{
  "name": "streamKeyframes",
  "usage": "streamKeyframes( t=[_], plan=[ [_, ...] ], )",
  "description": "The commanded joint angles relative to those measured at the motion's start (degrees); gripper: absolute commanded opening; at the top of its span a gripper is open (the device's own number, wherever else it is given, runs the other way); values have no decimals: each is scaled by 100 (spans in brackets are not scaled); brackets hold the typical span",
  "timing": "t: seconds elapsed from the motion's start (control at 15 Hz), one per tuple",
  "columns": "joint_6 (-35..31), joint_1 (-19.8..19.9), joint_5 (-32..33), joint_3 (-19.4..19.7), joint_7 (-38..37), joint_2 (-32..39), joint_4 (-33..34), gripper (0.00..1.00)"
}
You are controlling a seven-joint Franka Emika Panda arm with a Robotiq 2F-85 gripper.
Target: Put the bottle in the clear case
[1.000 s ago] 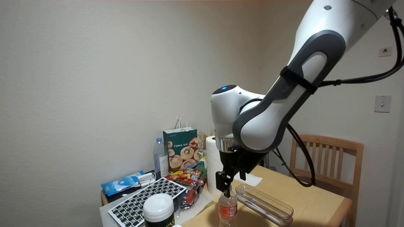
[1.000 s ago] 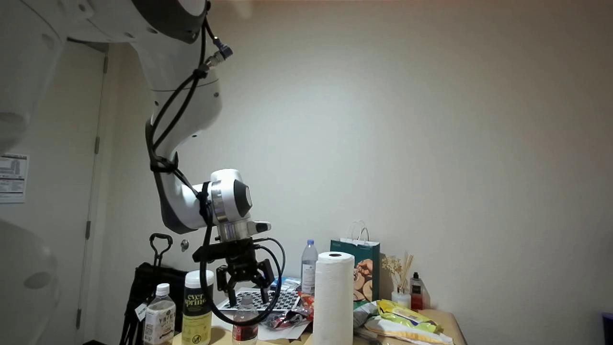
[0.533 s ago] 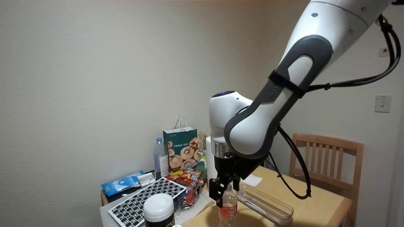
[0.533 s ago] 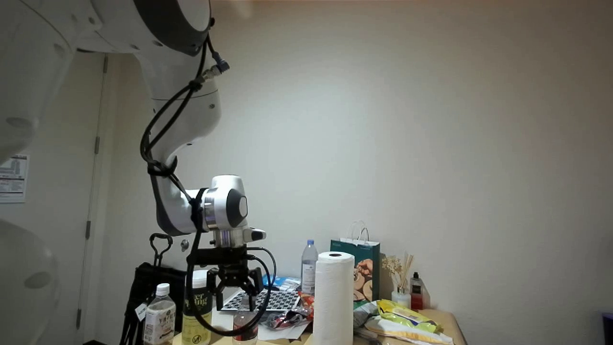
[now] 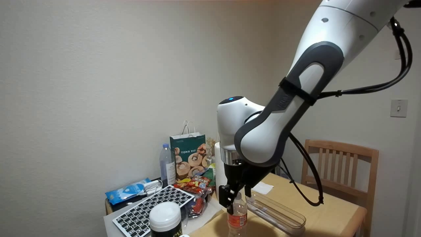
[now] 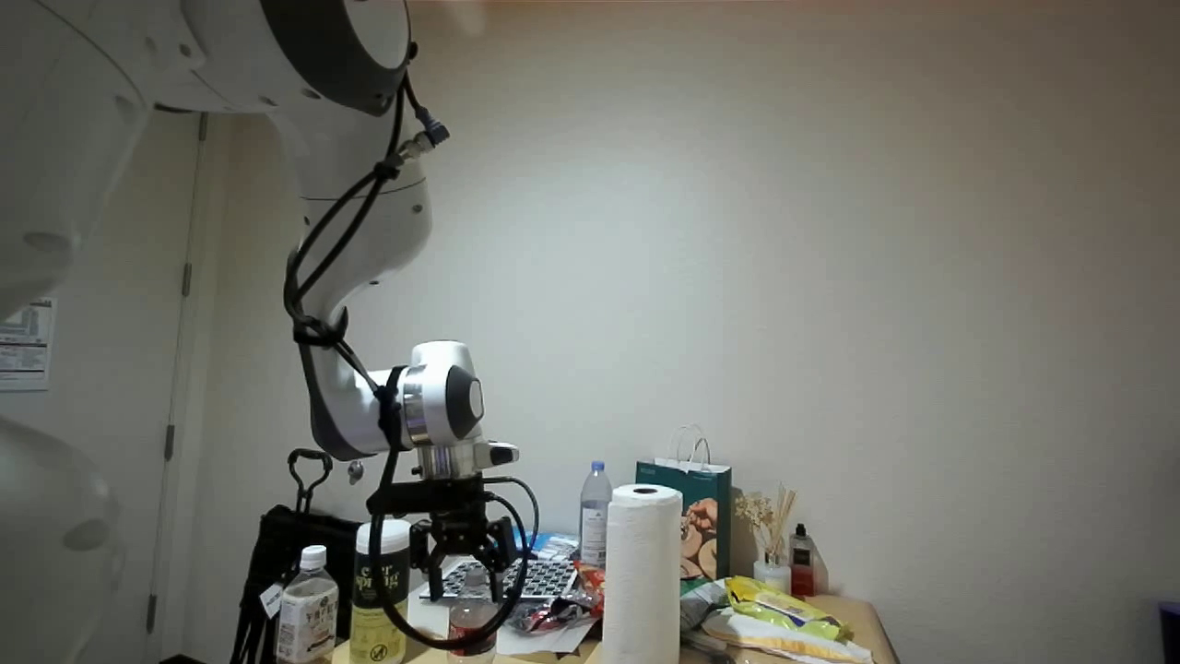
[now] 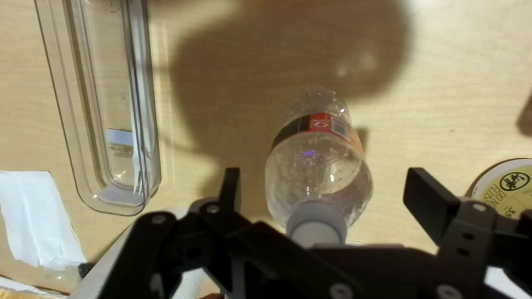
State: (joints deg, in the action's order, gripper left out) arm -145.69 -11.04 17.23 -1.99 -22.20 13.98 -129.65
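The bottle (image 5: 237, 220), small and clear with a red label and a pale cap, stands upright on the wooden table. It also shows in an exterior view (image 6: 472, 612), partly behind a cable, and in the wrist view (image 7: 318, 174). My gripper (image 7: 325, 189) is open, with one finger on each side of the bottle's upper part and a gap on both sides. In both exterior views the gripper (image 5: 239, 201) (image 6: 466, 590) is at the bottle's top. The clear case (image 5: 297, 227) lies beside the bottle, with white plastic forks in it; in the wrist view the case (image 7: 68, 153) is at the left.
A white paper towel roll (image 6: 643, 572) stands near the bottle. A white-lidded container (image 5: 165, 217) and a white-capped bottle (image 6: 308, 609) stand nearby. A gridded tray (image 5: 154, 209), snack bags (image 5: 197, 186) and a paper bag (image 5: 189, 154) are farther back.
My gripper has come down and levelled out around the bottle's top, with a small sideways shift. The fingers have stayed open. The bottle and the clear case have not moved.
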Motion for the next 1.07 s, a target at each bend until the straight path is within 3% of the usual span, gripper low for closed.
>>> streamKeyframes(
  t=[0.0,0.07,0.2,0.67,0.73,0.8,0.87,1.0],
  plan=[
    [225,74,-620,-122,206,80,35,100],
    [213,111,-836,-181,357,110,31,75],
    [104,164,-1178,-289,675,156,3,68],
    [261,151,-1636,-359,1034,162,62,24],
    [343,151,-1590,-359,1115,105,65,65],
    [172,56,-1453,-299,834,173,30,61],
    [182,54,-1453,-298,838,173,43,37],
    [181,49,-1452,-299,837,174,43,48]
  ],
)
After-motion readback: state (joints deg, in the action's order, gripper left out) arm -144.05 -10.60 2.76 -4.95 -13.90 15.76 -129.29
